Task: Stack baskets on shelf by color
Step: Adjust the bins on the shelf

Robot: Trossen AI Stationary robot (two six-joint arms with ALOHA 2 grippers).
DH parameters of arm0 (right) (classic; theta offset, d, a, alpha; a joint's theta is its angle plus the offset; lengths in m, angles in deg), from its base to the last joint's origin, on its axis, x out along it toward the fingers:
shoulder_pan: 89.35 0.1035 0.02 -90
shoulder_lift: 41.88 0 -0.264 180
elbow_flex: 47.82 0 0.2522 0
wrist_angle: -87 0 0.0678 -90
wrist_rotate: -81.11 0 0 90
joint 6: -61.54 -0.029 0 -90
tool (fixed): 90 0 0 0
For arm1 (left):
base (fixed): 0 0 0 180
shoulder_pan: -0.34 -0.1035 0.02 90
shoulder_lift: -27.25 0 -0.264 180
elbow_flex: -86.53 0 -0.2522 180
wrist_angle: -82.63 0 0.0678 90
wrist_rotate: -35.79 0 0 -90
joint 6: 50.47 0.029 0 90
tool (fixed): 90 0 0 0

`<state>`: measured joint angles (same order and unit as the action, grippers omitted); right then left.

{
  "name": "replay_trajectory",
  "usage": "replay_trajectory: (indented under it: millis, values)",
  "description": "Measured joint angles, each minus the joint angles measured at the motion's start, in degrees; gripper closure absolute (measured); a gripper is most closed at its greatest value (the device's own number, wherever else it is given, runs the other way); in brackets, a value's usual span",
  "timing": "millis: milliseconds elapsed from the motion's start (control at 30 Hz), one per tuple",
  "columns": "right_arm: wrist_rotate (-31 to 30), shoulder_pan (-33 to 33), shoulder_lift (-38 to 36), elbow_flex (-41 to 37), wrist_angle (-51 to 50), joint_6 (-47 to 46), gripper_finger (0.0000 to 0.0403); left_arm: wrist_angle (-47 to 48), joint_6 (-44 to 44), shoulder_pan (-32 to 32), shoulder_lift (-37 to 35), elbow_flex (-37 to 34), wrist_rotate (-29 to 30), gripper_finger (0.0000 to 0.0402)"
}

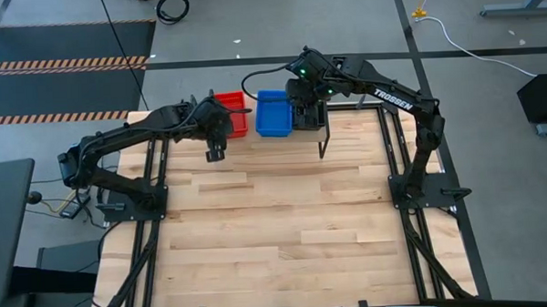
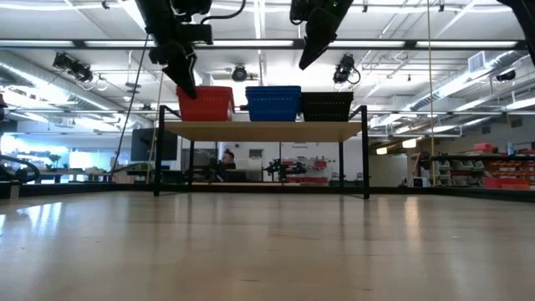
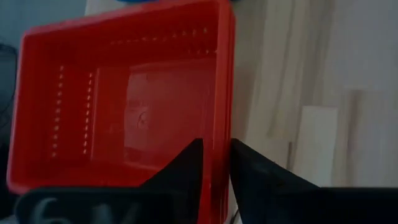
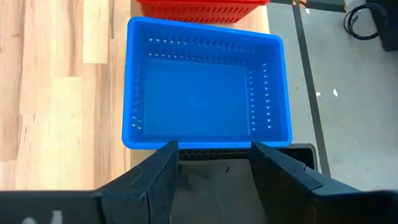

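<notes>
- Low view: red basket (image 2: 205, 104), blue basket (image 2: 272, 103) and black basket (image 2: 327, 106) stand side by side on the shelf (image 2: 259, 130).
- Left gripper (image 3: 214, 163) hangs over the red basket's rim, its fingers nearly together, gripping it.
- Right gripper (image 4: 214, 163) hovers over the black basket, fingers spread apart, empty.

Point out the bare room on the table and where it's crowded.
Free: the whole tabletop in front of the shelf, between the two arm bases. Crowded: the shelf top, filled by red, blue and black baskets, with the left end effector and right end effector above.
</notes>
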<state>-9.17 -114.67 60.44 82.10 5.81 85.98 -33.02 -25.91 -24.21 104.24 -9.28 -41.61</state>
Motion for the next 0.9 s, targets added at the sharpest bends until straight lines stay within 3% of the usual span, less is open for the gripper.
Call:
replay_trajectory:
  millis: [533, 667, 900]
  values:
    - [0.42, -0.02, 0.04, 0.0, -0.07, -0.37, 0.02, 2.21, -0.41, -0.28, 0.0, 0.01, 2.82, 0.0323]
    - [4.33, -0.02, 0.04, -0.11, 0.43, -0.37, 0.02, 1.9, -1.07, 0.81, 0.0, 0.02, 2.84, 0.0323]
    - [4.33, 2.66, 0.09, -5.04, 6.25, 1.12, 0.02, 2.15, -0.99, 3.31, -0.07, 3.84, 2.82, 0.0319]
